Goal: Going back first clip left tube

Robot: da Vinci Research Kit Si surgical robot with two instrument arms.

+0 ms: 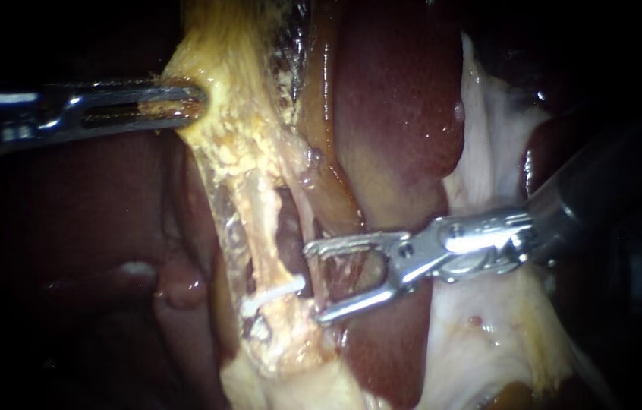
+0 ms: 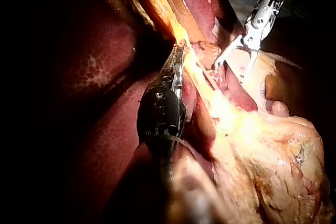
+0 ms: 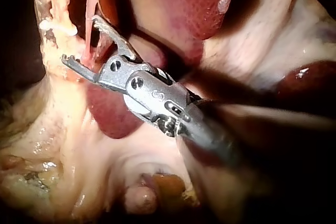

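Here a slim white clip point(image 1: 272, 296) crosses the pale yellow left tube point(image 1: 258, 220), just at nine o'clock of the right instrument point(image 1: 313, 283), jaws gaping and empty; the left instrument point(image 1: 196, 104) clamps yellow fatty tissue point(image 1: 237, 133).

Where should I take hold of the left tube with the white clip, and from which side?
Probably the bare stretch of the left tube just above the clip, coming from the right: it stands taut and upright with a gap beside it, and the right tool faces it with open jaws.
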